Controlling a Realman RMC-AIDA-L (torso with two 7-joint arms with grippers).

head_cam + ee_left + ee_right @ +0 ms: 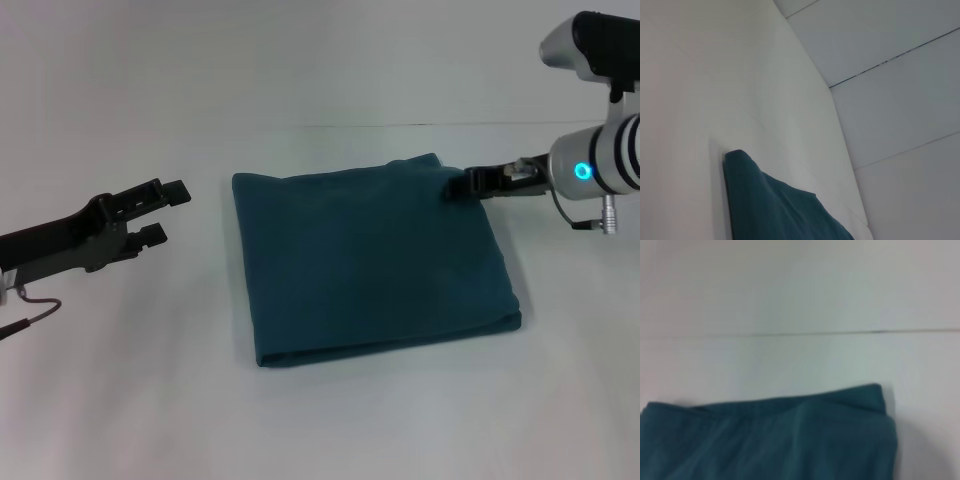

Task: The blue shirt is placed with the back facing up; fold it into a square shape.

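Right end effector (462,183) meets the far right corner of the blue shirt (370,260); whether its fingers are apart or together cannot be told. Left end effector (168,212), fingers apart, hovers left of the shirt, which lies folded square on the white bench (120,400).

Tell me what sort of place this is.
Probably a lab or test bench: a bare white table, a plain panelled wall, and nothing out but the folded blue shirt between the left tool and right tool.
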